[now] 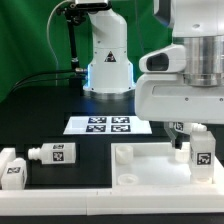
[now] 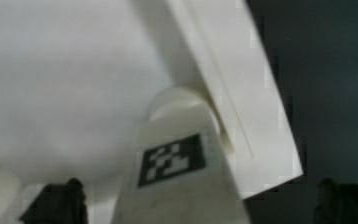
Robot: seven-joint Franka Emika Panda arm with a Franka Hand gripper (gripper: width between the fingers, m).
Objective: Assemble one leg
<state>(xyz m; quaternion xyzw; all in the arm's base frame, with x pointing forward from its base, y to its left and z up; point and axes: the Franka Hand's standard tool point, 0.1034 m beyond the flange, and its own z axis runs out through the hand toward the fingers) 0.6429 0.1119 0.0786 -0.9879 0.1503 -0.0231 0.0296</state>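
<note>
A white square leg [image 1: 201,157] with a black-and-white tag stands upright at the corner of the large white panel [image 1: 150,168], on the exterior view's right. My gripper [image 1: 196,138] hangs right over it. In the wrist view the leg [image 2: 176,170] rises between my two dark fingertips [image 2: 55,203], with a gap on each side, so the gripper [image 2: 201,205] is open around it without touching. The leg's foot meets a rounded socket in the panel [image 2: 87,80]. Whether it is seated I cannot tell.
Two more white legs lie on the table at the exterior view's left, one [image 1: 52,153] beside the other [image 1: 12,170]. The marker board [image 1: 105,125] lies behind the panel. The arm's base [image 1: 107,60] stands at the back.
</note>
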